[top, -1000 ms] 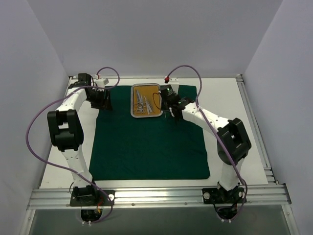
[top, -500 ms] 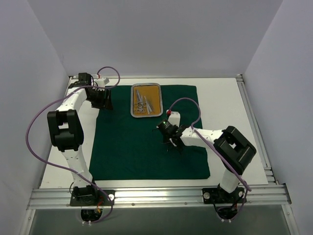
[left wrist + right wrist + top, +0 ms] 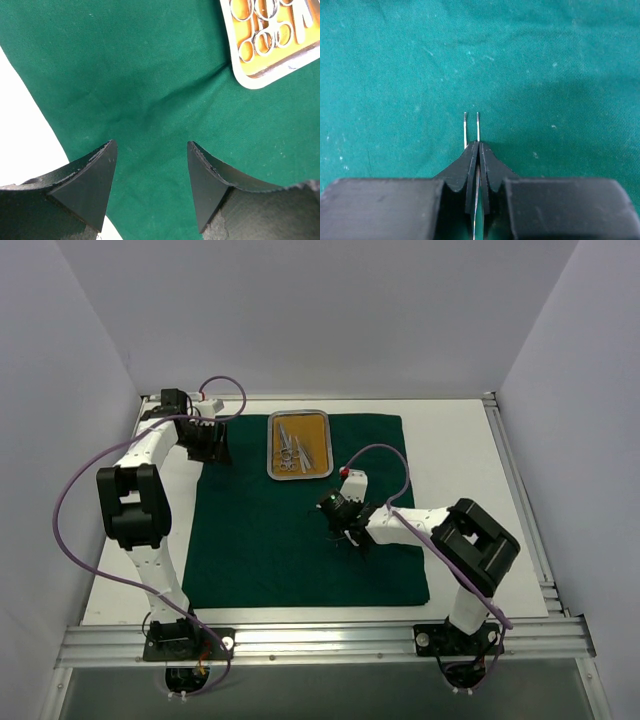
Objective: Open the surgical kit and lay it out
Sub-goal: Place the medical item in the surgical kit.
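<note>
Legible text, labels, brands, numbers, signs: none, in all three views.
- Cloth [image 3: 300,540]: plain green, no lettering.
- Tray [image 3: 272,445]: no stamp or brand readable on rim or floor.
- Instruments [image 3: 290,450] and tweezers [image 3: 477,127]: too small to show any engraving.
- Bench [image 3: 460,440]: no label readable.

A white table [image 3: 470,440] carries a dark green cloth [image 3: 270,540], spread flat and square across its middle. Bare white surface shows along the cloth's left, right and far sides.
</note>
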`<action>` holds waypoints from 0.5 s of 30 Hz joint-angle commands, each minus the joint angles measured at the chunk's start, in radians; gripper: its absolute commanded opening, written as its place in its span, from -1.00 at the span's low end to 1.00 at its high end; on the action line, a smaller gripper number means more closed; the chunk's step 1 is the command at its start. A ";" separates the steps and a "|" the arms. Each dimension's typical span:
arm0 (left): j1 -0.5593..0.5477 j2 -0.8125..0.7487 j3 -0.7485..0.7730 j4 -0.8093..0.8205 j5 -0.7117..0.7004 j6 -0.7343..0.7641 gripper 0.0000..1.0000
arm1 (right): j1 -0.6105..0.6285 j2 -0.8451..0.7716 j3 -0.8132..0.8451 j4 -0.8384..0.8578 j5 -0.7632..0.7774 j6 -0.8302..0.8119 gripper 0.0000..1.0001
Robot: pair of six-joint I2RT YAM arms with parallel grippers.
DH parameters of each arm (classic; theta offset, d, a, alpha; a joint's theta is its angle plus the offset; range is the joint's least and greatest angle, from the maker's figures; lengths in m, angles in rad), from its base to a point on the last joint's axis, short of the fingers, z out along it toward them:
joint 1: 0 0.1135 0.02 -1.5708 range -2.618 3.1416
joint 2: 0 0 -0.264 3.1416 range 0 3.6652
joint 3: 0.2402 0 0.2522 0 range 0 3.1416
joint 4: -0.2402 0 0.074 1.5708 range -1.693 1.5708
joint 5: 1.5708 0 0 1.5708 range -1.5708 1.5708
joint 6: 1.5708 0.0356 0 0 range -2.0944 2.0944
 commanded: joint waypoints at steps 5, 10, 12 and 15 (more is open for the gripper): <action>-0.002 -0.042 0.005 -0.008 0.026 0.015 0.34 | 0.033 0.037 0.045 -0.101 0.096 -0.029 -1.00; -0.002 -0.042 0.006 -0.008 0.026 0.015 0.34 | 0.036 0.022 0.060 -0.105 0.089 -0.058 -0.76; -0.001 -0.043 0.006 -0.008 0.026 0.015 0.34 | 0.039 0.023 0.074 -0.108 0.089 -0.061 -0.74; -0.002 -0.043 0.006 -0.008 0.024 0.016 0.34 | 0.038 0.017 0.085 -0.156 0.098 -0.064 -0.71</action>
